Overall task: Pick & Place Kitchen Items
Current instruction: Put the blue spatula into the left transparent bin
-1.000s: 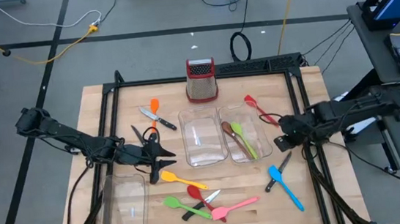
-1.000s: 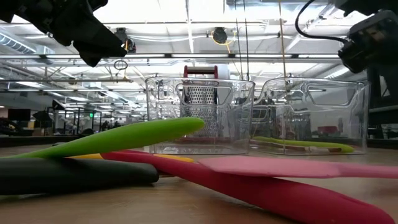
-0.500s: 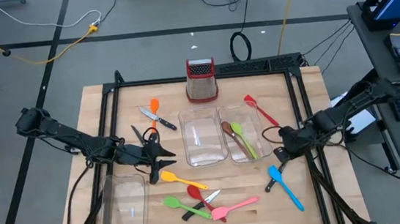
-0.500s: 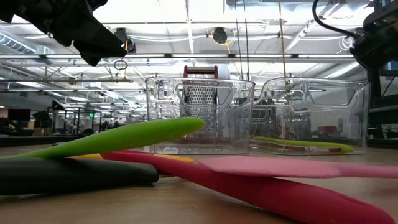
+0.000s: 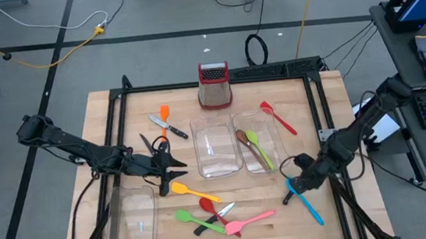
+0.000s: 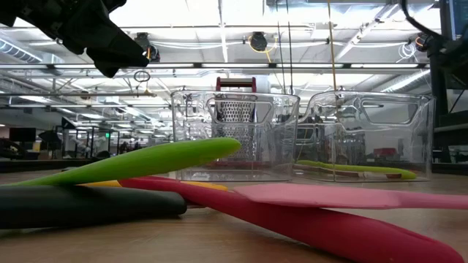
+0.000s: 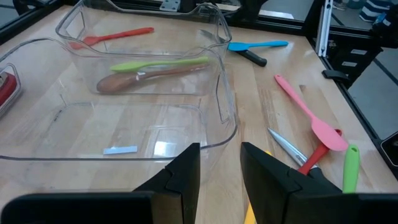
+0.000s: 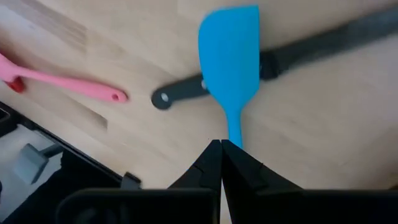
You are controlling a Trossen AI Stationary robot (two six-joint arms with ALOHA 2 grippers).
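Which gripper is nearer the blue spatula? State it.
Right. The right gripper hovers shut directly over the blue spatula; the left gripper is across the table beside the empty tray.

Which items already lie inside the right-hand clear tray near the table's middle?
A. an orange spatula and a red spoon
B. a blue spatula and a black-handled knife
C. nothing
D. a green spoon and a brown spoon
D: the high view shows the green spoon and the brown spoon lying inside the right-hand clear tray.

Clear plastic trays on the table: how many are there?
3. One clear plastic tray is at the table's middle, a second beside it holds a green and a brown spoon, and a third sits by the near left edge.
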